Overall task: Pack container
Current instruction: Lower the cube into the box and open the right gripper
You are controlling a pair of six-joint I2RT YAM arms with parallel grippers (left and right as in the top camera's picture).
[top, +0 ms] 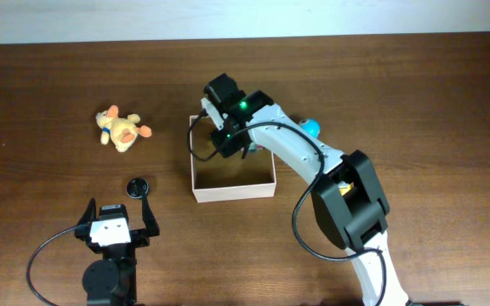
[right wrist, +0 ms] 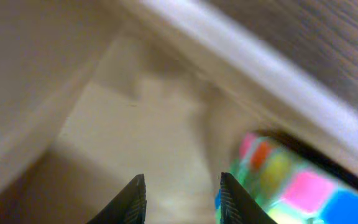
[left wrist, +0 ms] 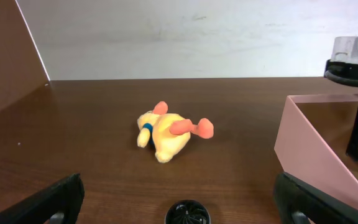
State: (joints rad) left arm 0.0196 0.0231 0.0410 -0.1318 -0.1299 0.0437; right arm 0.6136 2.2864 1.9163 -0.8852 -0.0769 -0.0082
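container (top: pixel 232 191) mid tabletop (top: pixel 41 68). r pincer (right wrist: pixel 182 199) in its back corner, jaws apart, empty; colour cube (right wrist: pixel 291 186) beside finger. risk: lifting out snags wall, shifts it. l pincer (top: pixel 117 212) wide.

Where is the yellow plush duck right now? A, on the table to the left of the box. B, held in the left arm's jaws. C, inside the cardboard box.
A: the plush duck lies on the table, well to the left of the container.
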